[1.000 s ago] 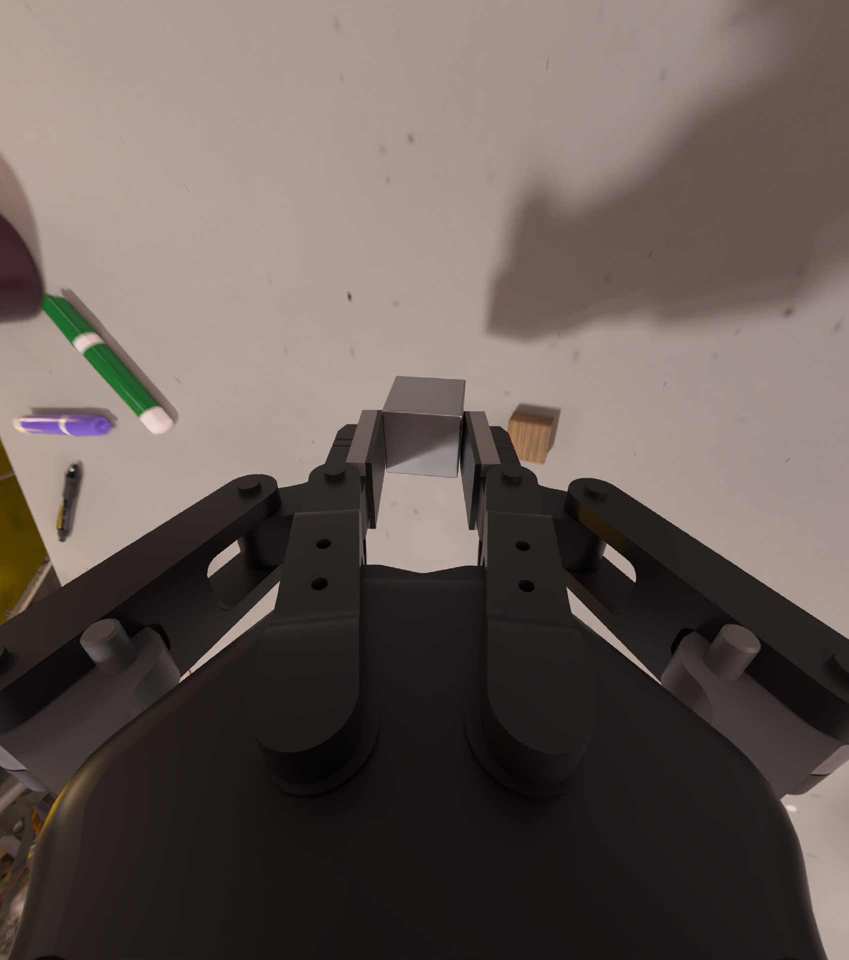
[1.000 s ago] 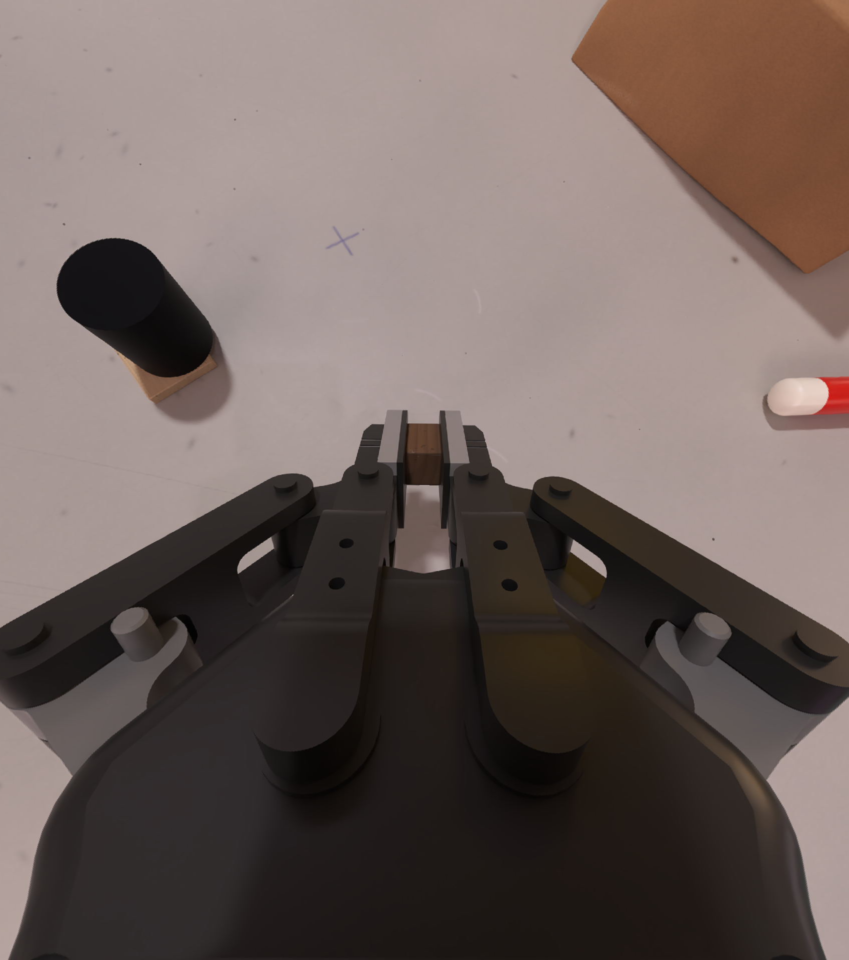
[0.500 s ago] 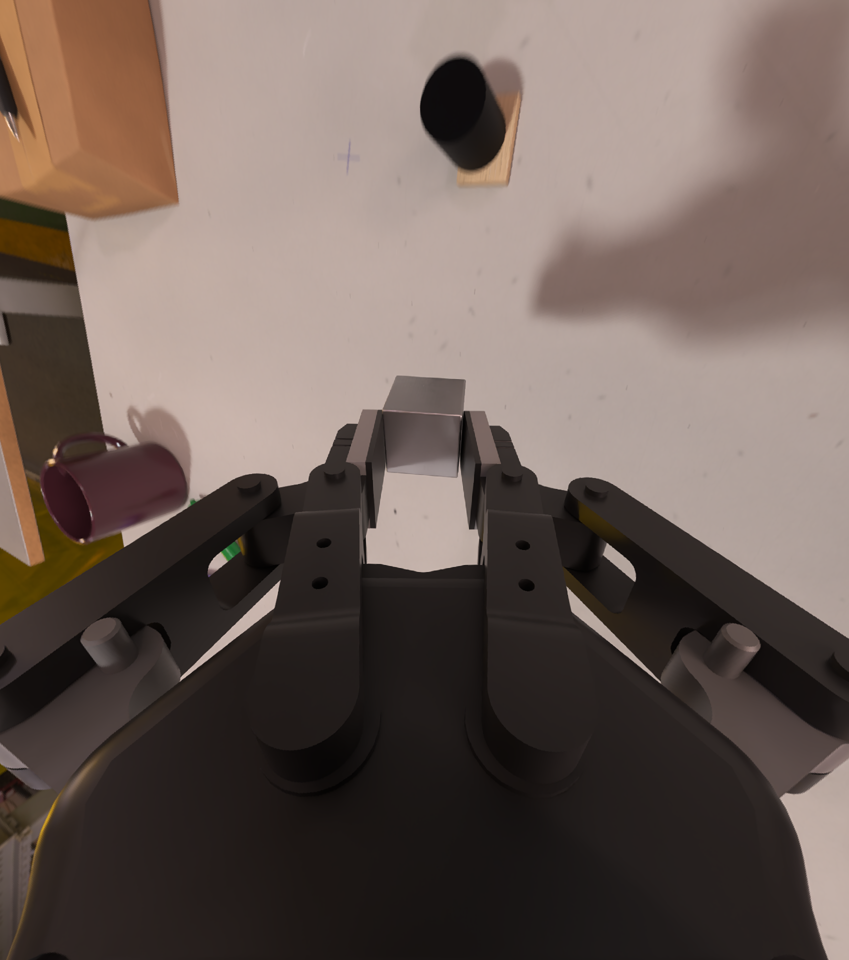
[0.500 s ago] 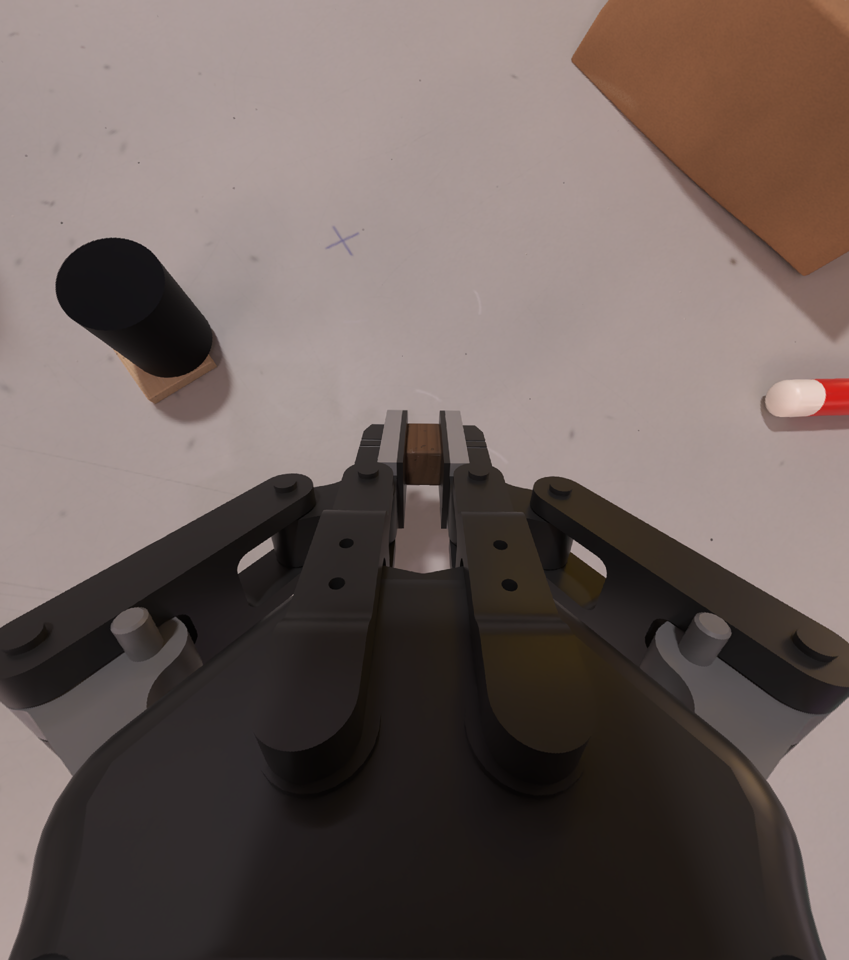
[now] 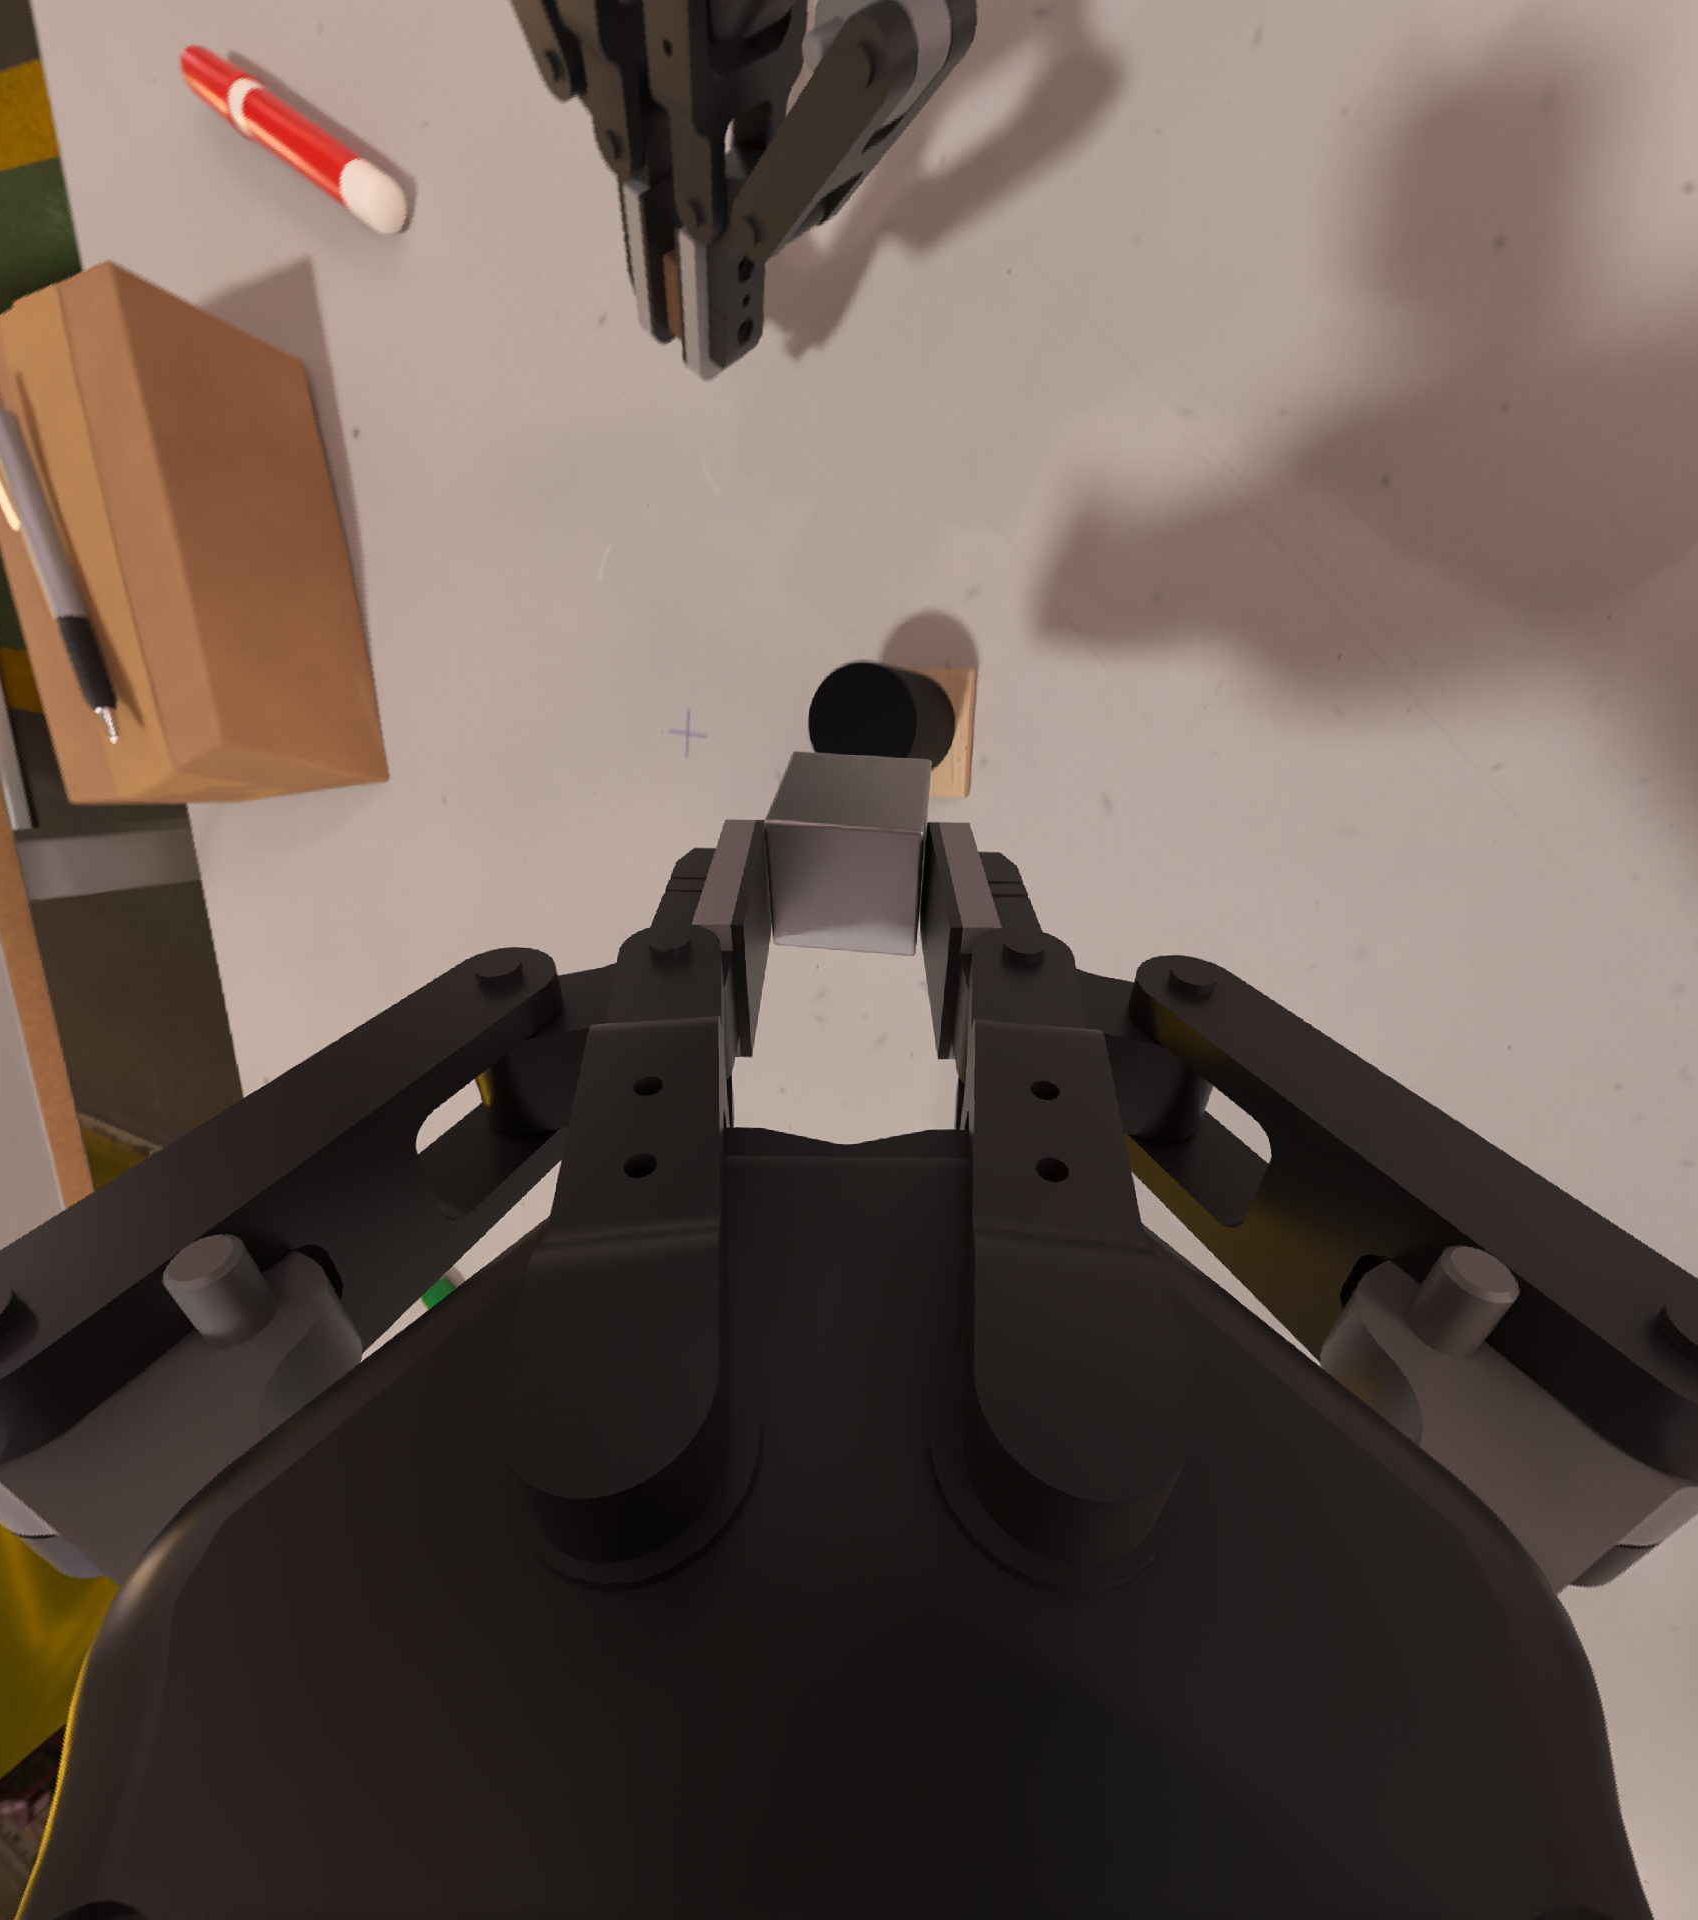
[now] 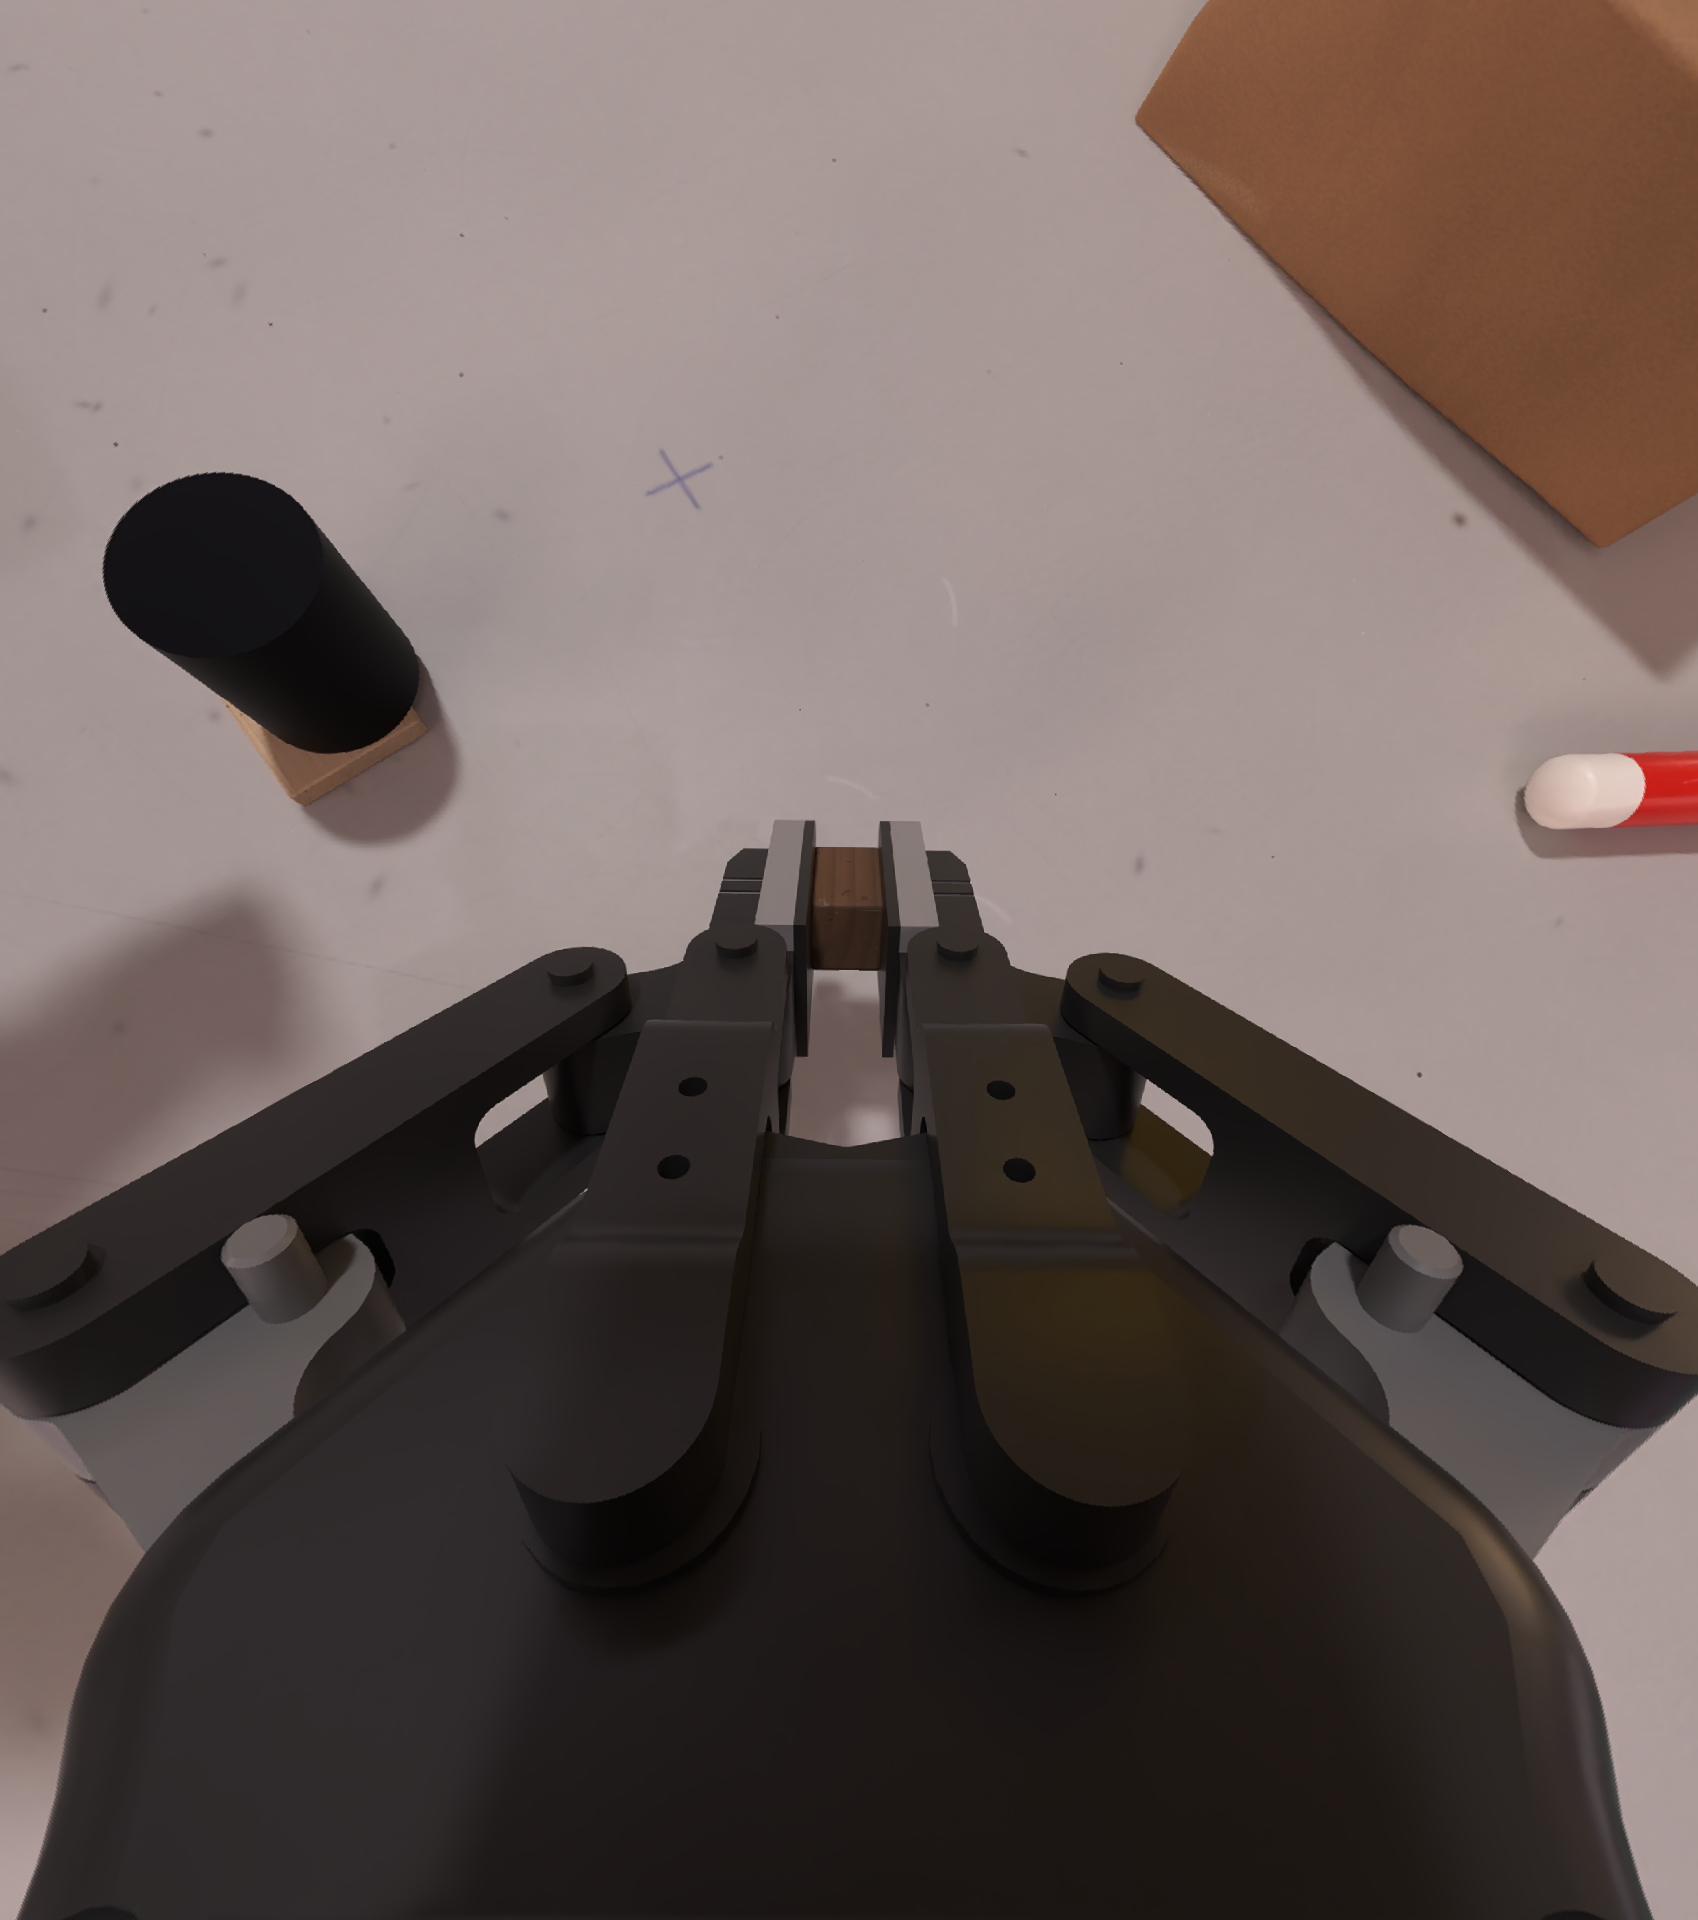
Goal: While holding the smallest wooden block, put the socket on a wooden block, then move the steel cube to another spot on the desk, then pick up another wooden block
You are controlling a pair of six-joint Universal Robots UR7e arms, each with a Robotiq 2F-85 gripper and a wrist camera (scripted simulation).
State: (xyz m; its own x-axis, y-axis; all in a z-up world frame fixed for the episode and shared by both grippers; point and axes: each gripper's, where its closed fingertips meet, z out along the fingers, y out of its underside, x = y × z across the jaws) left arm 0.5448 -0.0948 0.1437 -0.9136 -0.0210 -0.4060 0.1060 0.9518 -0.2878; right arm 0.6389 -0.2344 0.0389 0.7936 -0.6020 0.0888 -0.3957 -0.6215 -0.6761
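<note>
My left gripper is shut on the steel cube and holds it above the desk. Just beyond the cube, the black socket stands on a light wooden block. My right gripper is shut on the smallest, dark wooden block above the desk. The socket on its light wooden block also shows at the left of the right wrist view. The right gripper also shows at the top of the left wrist view.
A cardboard box with a pen on it lies at the left, by the desk edge; it also shows in the right wrist view. A red marker lies on the desk. A small cross mark is drawn on the desk.
My left gripper has carried the steel cube across the desk toward the socket and the right gripper; the mug, pens and loose wooden block have left its view. The right gripper has stayed still.
</note>
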